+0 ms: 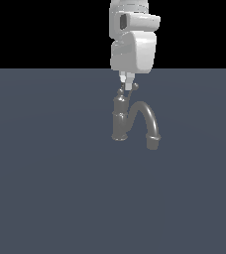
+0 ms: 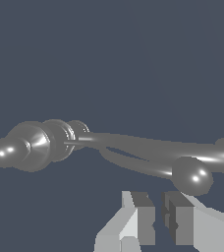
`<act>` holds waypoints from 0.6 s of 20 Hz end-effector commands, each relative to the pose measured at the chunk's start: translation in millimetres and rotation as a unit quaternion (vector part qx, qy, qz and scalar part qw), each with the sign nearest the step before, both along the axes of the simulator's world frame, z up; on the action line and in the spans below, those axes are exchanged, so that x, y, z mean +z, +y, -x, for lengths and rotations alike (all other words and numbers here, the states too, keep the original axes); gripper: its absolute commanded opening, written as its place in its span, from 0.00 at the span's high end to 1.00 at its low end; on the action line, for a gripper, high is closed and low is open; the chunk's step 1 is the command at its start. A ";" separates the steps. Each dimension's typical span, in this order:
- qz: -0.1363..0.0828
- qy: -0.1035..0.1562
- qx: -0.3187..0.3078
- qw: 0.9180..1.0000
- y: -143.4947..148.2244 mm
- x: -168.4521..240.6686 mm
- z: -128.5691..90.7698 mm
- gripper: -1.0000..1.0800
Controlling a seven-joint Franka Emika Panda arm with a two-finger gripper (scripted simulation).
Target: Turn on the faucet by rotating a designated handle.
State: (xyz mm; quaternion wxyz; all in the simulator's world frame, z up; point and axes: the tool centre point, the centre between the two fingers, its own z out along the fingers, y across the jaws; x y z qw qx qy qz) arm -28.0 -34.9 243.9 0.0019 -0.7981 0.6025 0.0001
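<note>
Faucet: the faucet (image 1: 121,119) is standing near the middle of the bare grey floor (image 1: 45,188); its thick arched spout (image 1: 147,121) is curving down toward the exterior view's right.
Handle: the handle (image 2: 133,165) is showing in the wrist view as a thin bent wire ending in a ball tip (image 2: 192,175); in the exterior view it can be seen running from the column top up to its ball tip just below the fingers.
Handling: it is looking stiff, smooth and slippery, so probably prone to sliding off flat pads; pushing sideways just behind the ball seems the best hold, since that gives the most leverage.
Gripper: the gripper (image 2: 158,216) is hovering just above the column top; its fingers (image 2: 142,211) are standing only narrowly apart — gripping nothing, with the ball just beyond the tips; whether they are touching it I cannot tell.
</note>
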 end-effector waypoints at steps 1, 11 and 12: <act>0.001 0.000 -0.012 1.000 -28.6 -0.8 -3.6 1.00; 0.000 0.000 0.001 1.000 -50.5 0.2 -15.6 1.00; 0.000 0.000 0.000 1.000 -52.7 0.2 -18.4 1.00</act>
